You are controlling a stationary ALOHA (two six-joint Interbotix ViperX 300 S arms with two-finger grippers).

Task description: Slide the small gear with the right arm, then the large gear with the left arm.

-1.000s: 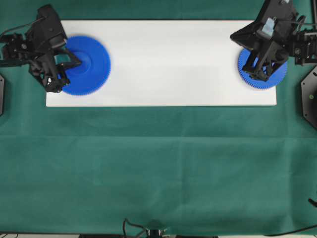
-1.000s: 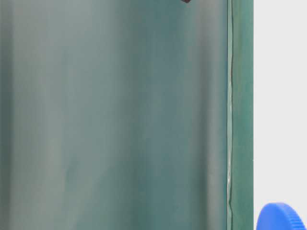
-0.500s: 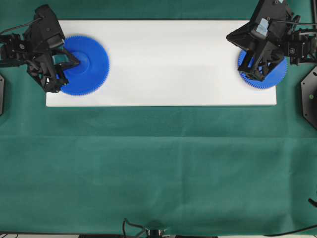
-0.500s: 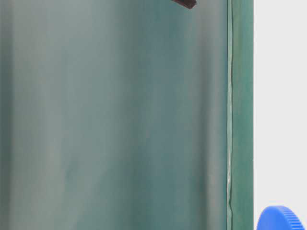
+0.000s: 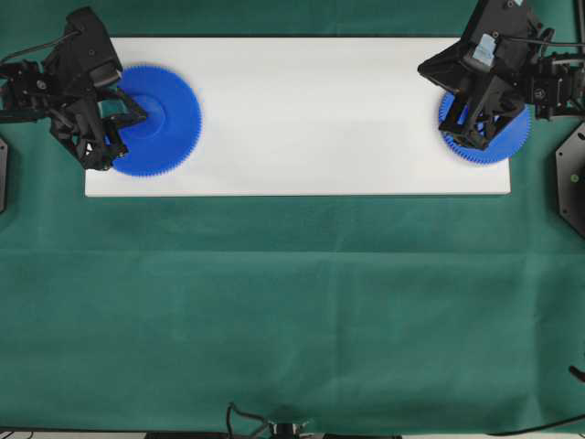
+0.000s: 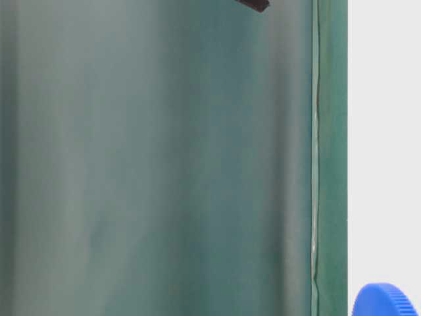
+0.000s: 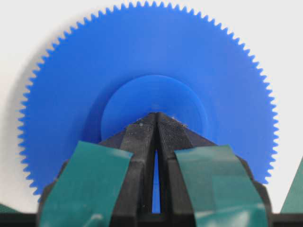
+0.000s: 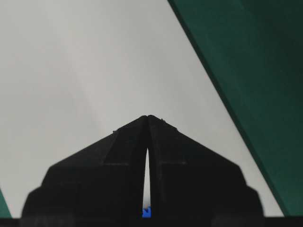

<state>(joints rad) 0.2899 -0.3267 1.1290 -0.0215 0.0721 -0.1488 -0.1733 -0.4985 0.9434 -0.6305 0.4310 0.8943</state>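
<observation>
The large gear (image 5: 164,123) lies flat at the left end of the white board (image 5: 320,110). My left gripper (image 5: 131,113), marked with teal patches, is shut, and in the left wrist view its tips (image 7: 156,115) rest on the raised hub of the large gear (image 7: 142,52). The small gear (image 5: 503,142) lies at the board's right end, partly under the right arm. My right gripper (image 5: 460,119) is shut. In the right wrist view the right gripper (image 8: 147,116) points over bare white board (image 8: 71,71), and a sliver of the small gear (image 8: 147,213) shows through the slit behind the tips.
Green cloth (image 5: 292,311) covers the table around the board. In the table-level view a blue toothed gear rim (image 6: 385,299) and a black arm part (image 6: 253,4) show; which gear it is I cannot tell. Black fixtures (image 5: 571,178) stand at the table's side edges.
Over the last second the right arm shifted slightly left above the small gear. The left gripper and large gear moved a little left. Almost nothing moved in the last half second.
</observation>
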